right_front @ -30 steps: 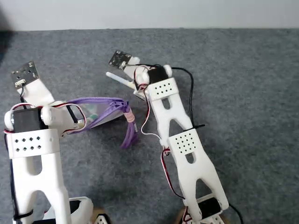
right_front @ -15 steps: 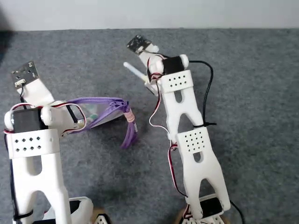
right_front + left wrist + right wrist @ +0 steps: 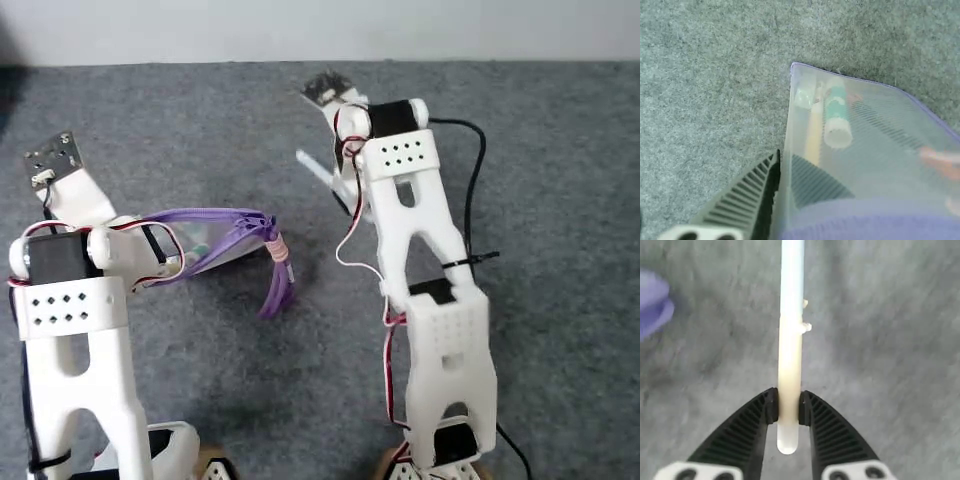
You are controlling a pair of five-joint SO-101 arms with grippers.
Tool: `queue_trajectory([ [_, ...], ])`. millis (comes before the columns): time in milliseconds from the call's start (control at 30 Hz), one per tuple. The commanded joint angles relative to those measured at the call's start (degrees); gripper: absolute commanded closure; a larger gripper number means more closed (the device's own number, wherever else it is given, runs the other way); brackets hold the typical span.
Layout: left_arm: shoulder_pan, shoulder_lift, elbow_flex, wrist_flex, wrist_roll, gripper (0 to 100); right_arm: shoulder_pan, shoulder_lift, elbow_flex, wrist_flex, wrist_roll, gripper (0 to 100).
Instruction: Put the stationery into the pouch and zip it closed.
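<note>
right pincer clamps white pen; pouch apart on grey carpet

Purple-zipped pouch sits at the end of the left arm, on grey carpet. White pen projects from the right arm, well apart.

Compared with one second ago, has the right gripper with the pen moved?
Yes. In the high view the right gripper, shut on the pen, has shifted rightward, away from the pouch, which stayed put.
</note>
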Motion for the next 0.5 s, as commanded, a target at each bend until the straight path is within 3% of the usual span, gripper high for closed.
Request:
queue_trajectory([
  [0, 0.44, 1.05, 1.8, -0.88, 0.53, 99, 0.75, -11.47, 13.71, 2.33, -1.85, 99.1],
  [200, 0.44, 1.05, 1.8, -0.88, 0.53, 99, 0.75, -20.97, 33.14, 1.98, -1.85, 99.1],
  [333, 0.44, 1.05, 1.8, -0.88, 0.53, 99, 0.92, -25.45, 43.96, -4.18, -1.85, 98.3],
  [467, 0.44, 1.05, 1.8, -0.88, 0.53, 99, 0.84, -27.03, 47.21, -7.96, -1.76, 86.0],
])
